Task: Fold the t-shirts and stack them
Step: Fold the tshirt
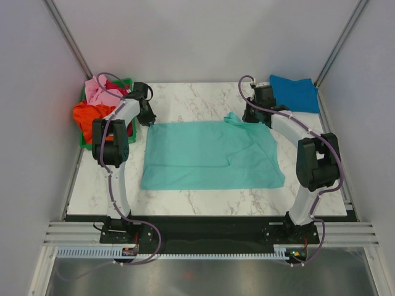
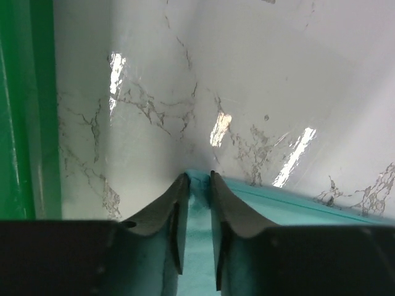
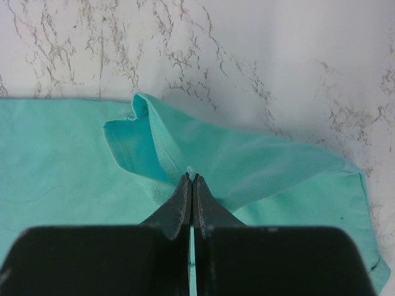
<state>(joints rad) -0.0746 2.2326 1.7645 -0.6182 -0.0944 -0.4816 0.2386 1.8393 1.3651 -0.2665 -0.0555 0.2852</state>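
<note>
Mint-teal t-shirt (image 1: 210, 154) lies flat mid-table, far left corner between closing left fingers, far right corner pinched by right fingers (image 3: 185, 200).

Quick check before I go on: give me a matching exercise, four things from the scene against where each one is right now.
Things:
1. mint-teal t-shirt
2. bright blue t-shirt
3. green crate
4. left gripper

Places:
A. far right corner of the table
B. far left corner, holding orange, pink and red cloth
C. spread flat mid-table
D. at the teal shirt's far left corner, fingers closing on its edge

Pairs: 1-C, 2-A, 3-B, 4-D
</note>
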